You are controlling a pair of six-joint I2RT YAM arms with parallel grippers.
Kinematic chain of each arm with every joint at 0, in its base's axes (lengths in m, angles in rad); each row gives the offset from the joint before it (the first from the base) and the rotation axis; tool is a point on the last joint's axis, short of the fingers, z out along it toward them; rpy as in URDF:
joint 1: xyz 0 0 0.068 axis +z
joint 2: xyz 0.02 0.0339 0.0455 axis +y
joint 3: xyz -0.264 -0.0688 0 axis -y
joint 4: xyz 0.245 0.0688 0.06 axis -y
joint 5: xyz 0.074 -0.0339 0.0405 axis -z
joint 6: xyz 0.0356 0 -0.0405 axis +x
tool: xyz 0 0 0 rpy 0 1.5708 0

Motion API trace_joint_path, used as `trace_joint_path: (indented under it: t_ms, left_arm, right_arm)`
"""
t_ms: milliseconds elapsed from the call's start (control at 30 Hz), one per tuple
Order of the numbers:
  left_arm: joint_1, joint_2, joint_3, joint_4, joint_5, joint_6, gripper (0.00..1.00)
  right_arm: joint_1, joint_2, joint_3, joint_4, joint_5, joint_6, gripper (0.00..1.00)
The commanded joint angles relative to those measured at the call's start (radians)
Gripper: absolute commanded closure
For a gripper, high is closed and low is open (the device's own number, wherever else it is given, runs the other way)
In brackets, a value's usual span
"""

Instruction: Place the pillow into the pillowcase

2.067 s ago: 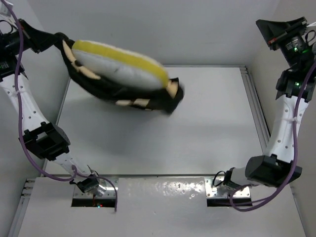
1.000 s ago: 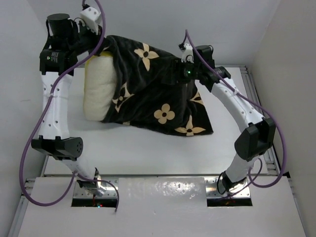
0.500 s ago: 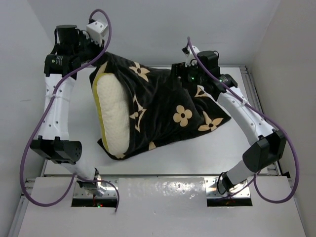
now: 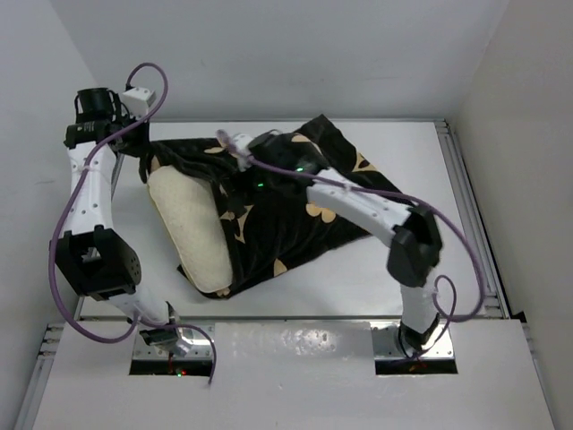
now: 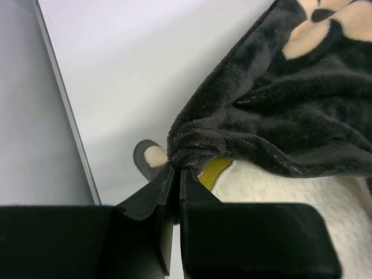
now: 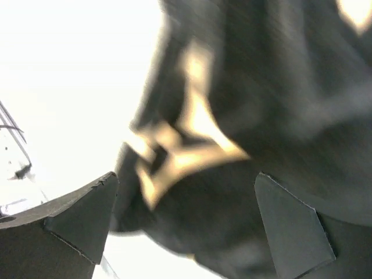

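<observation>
The pillow [image 4: 192,235], cream with yellow piping, lies on the left of the table with its near end sticking out of the pillowcase [image 4: 295,210], black with tan flower motifs. My left gripper [image 4: 141,154] is shut on the bunched rim of the pillowcase [image 5: 192,142] at the back left corner, with the pillow's [image 5: 279,186] piping just beside the jaws [image 5: 175,168]. My right gripper [image 4: 243,166] hovers over the case's back left part, jaws wide open [image 6: 186,177]. Blurred pillowcase cloth [image 6: 261,87] lies beyond them, with nothing gripped.
The white table [image 4: 389,300] has metal rails along its right edge [image 4: 466,215] and left edge [image 5: 64,104]. Grey walls stand close on the left, back and right. The right arm stretches across the table's middle, its elbow [image 4: 412,244] raised.
The right gripper has let go of the pillowcase, opened wide and swung left over it. Pillow and case have settled lower onto the table. The left gripper has kept its hold and moved down.
</observation>
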Motion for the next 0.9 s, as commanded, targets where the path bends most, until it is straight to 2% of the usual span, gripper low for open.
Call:
trace_joint_path:
  t_ms: [0,133,267,533,633,700,733,767,833,867]
  left_arm:
    - [0.068,0.002,-0.035,0.072,0.018,0.03,1.0]
    - [0.119,0.0,-0.074,0.067,0.073,0.028,1.0]
    - [0.16,-0.032,-0.136,0.052,0.116,0.048,1.0]
    - [0.234,-0.076,-0.233,0.023,0.171,0.083,1.0]
    - [0.251,-0.084,-0.239,-0.041,0.247,0.099,1.0]
    - [0.251,-0.089,-0.238,-0.071,0.271,0.12,1.0]
    - [0.251,-0.096,-0.239,-0.097,0.29,0.125,1.0]
    - [0.251,-0.101,-0.239,-0.107,0.3,0.131,1.0]
    - [0.246,-0.11,-0.233,-0.144,0.33,0.154,1.0]
    - [0.242,-0.11,-0.222,-0.176,0.352,0.172,1.0]
  right_arm:
    - [0.148,0.114,0.232,0.03,0.113,-0.098,0.01]
    - [0.254,0.289,0.341,0.101,0.162,-0.063,0.01]
    - [0.317,0.333,0.294,0.231,0.241,-0.064,0.01]
    - [0.377,0.459,0.293,0.214,0.349,-0.148,0.01]
    - [0.386,0.527,0.295,0.204,0.531,-0.162,0.01]
    - [0.373,0.565,0.292,0.182,0.576,-0.118,0.01]
    - [0.345,0.579,0.315,0.129,0.577,-0.08,0.08]
    - [0.328,0.602,0.333,0.095,0.557,-0.066,0.28]
    - [0.275,0.602,0.352,0.017,0.563,0.017,1.0]
    - [0.235,0.585,0.33,0.029,0.557,0.028,1.0]
